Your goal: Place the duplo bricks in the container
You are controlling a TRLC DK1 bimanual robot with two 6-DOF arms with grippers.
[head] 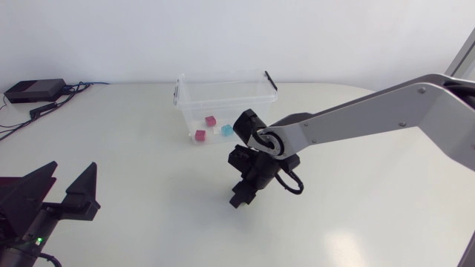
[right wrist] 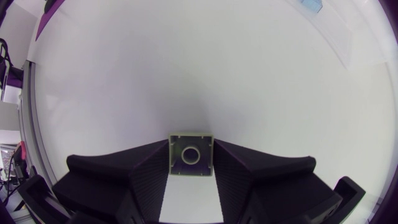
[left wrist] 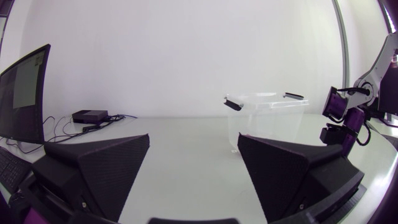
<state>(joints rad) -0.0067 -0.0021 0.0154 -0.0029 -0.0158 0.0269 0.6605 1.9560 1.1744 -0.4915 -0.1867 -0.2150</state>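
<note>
My right gripper point(head: 239, 199) is down at the table in front of the container, pointing at the surface. Its view shows the gripper point(right wrist: 191, 177) shut on a pale cream duplo brick point(right wrist: 191, 154), hollow underside facing the camera. The clear plastic container point(head: 223, 93) stands at the back middle, with two pink bricks point(head: 211, 120) point(head: 200, 136) and a cyan brick point(head: 227, 130) inside. A cyan brick point(right wrist: 310, 5) also shows far ahead of the right gripper. My left gripper point(head: 67, 189) rests open at the near left, holding nothing. Across the table from the left gripper point(left wrist: 193, 180) stands the container point(left wrist: 267, 115).
A small black box point(head: 33, 90) with cables lies at the back left corner. The container has black latches point(head: 272, 80) on its rim. My right arm point(head: 356, 119) spans the table's right half, and also shows beside the container in the left wrist view point(left wrist: 345, 121).
</note>
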